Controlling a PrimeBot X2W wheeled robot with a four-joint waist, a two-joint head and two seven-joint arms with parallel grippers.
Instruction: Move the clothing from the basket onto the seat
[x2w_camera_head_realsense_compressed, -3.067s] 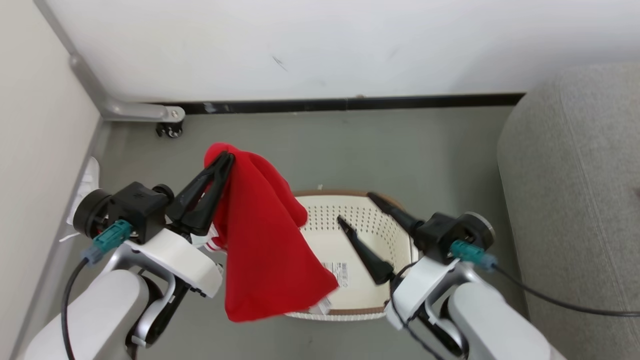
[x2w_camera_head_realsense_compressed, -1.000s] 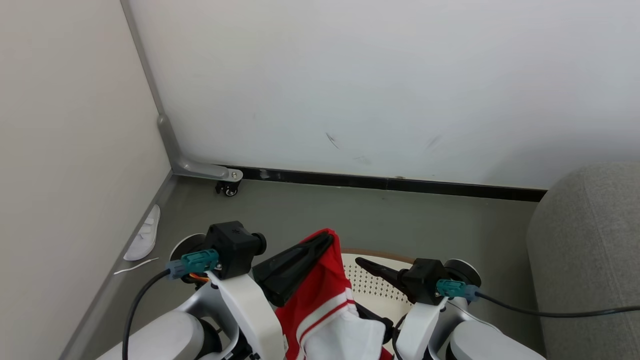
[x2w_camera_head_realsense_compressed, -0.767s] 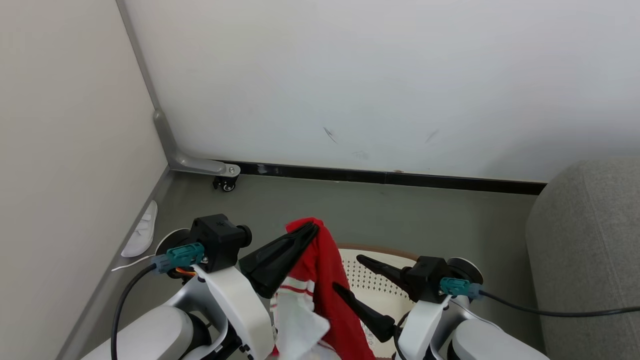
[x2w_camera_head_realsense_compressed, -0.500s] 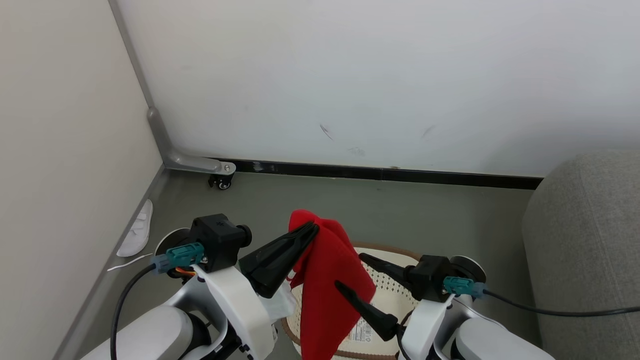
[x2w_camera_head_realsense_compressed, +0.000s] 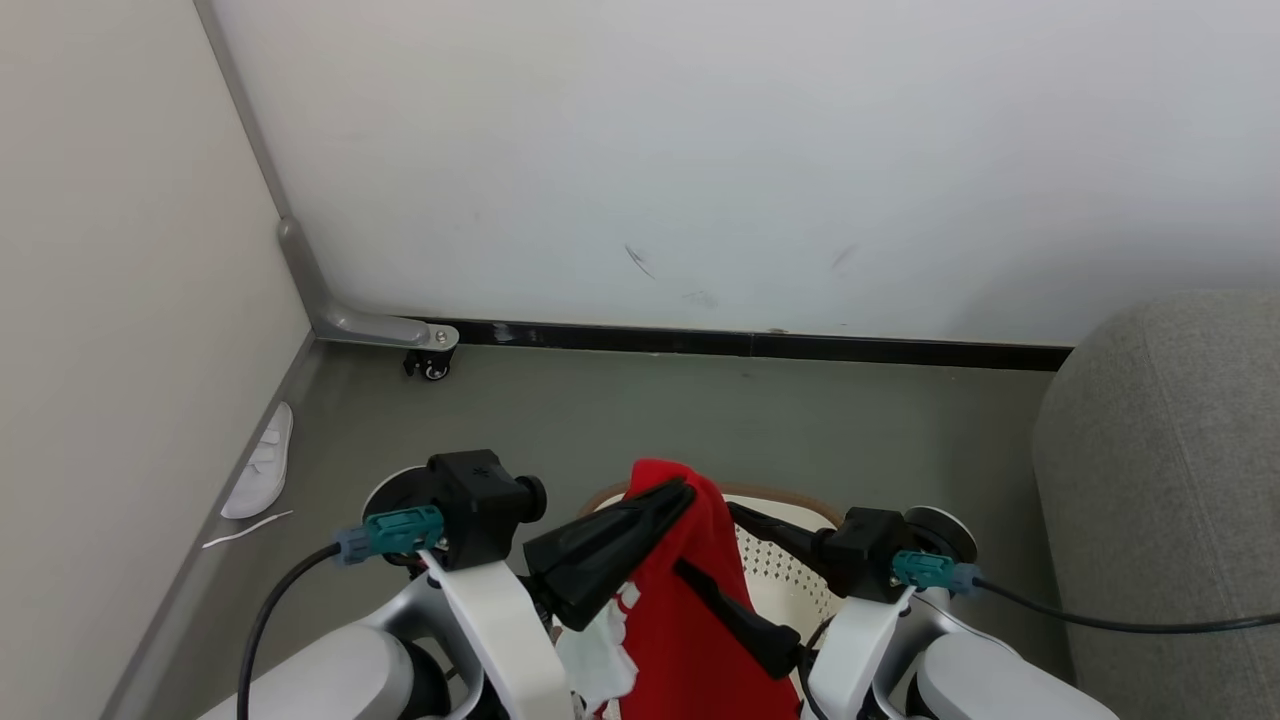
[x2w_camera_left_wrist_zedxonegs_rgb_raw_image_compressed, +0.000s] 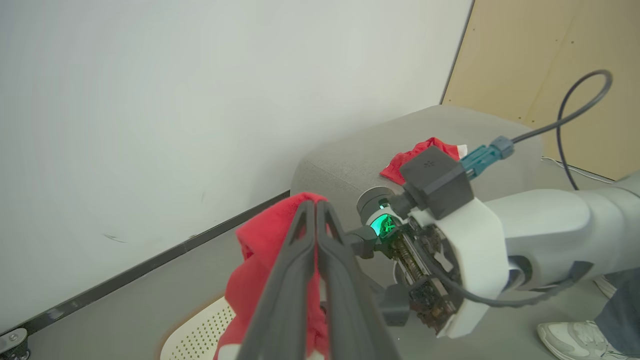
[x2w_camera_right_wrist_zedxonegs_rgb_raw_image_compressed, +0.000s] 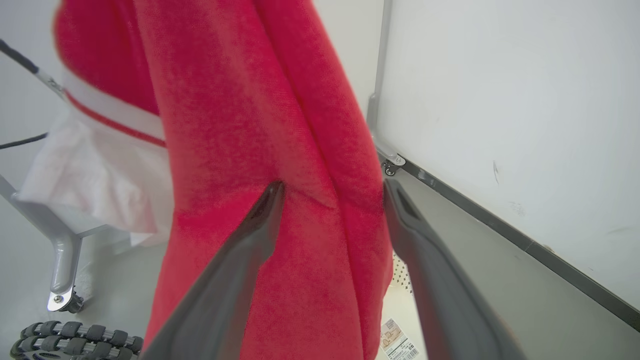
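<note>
Left hand (x2w_camera_head_realsense_compressed: 683, 492) is clamping the top fold of a red garment (x2w_camera_head_realsense_compressed: 690, 630), dangling it above the basket (x2w_camera_head_realsense_compressed: 778, 585). Right hand (x2w_camera_head_realsense_compressed: 708, 540) is standing spread wide, fingers flanking the cloth, gripping nothing. Cloth is hanging limp, so it is likely light, soft and floppy, and a bunched fold is the best hold. Another red garment (x2w_camera_left_wrist_zedxonegs_rgb_raw_image_compressed: 406, 161) is lying on the sofa (x2w_camera_head_realsense_compressed: 1160, 480).

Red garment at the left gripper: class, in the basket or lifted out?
Lifted out: the left gripper, jaws shut, holds the red garment above the basket; whether its hem clears, cannot tell.
</note>
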